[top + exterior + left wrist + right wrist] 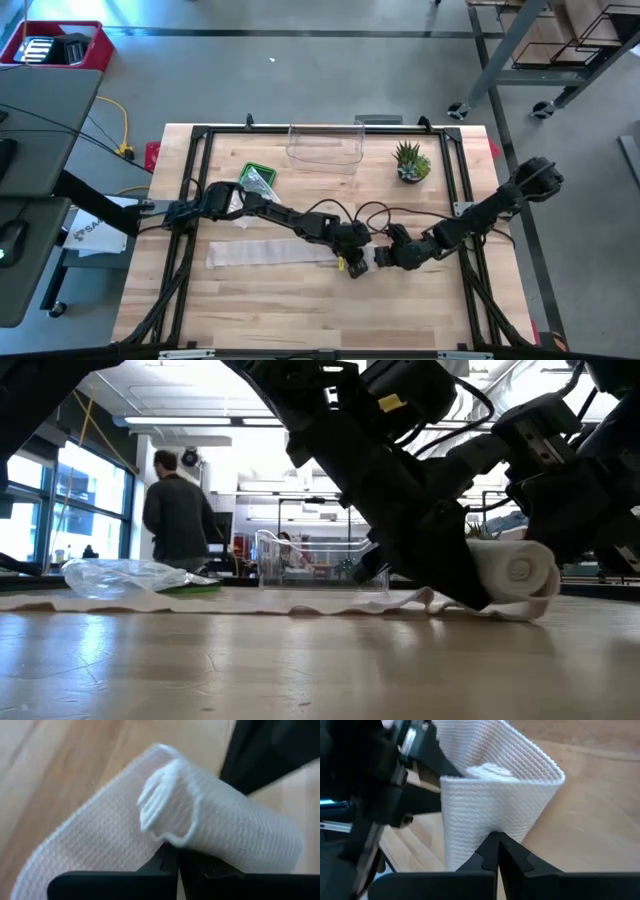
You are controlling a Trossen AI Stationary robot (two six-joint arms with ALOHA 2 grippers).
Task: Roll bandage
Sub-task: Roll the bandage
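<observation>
Both arms meet near table centre, slightly right and toward the near edge. Left gripper fingers closed tight, tips pinched together at the rolled end of the bandage; in the left wrist view the two fingers meet right under the roll, touching it. Right gripper also clenched, coming in from the right, fingertips pressed together against the wrapped fabric. Cannot tell whether either one actually pinches fabric between its fingers or only presses on it.

Bandage: partly rolled. Rolled part sits between the two grippers, seen end-on in the low view as a white cylinder resting on the table. Unrolled tail lies flat on the wood, running left from the roll.

Far side of table: clear plastic container, small potted plant to its right, green tray with crumpled plastic bag to its left. A person stands in the room beyond, seen in the low view.
</observation>
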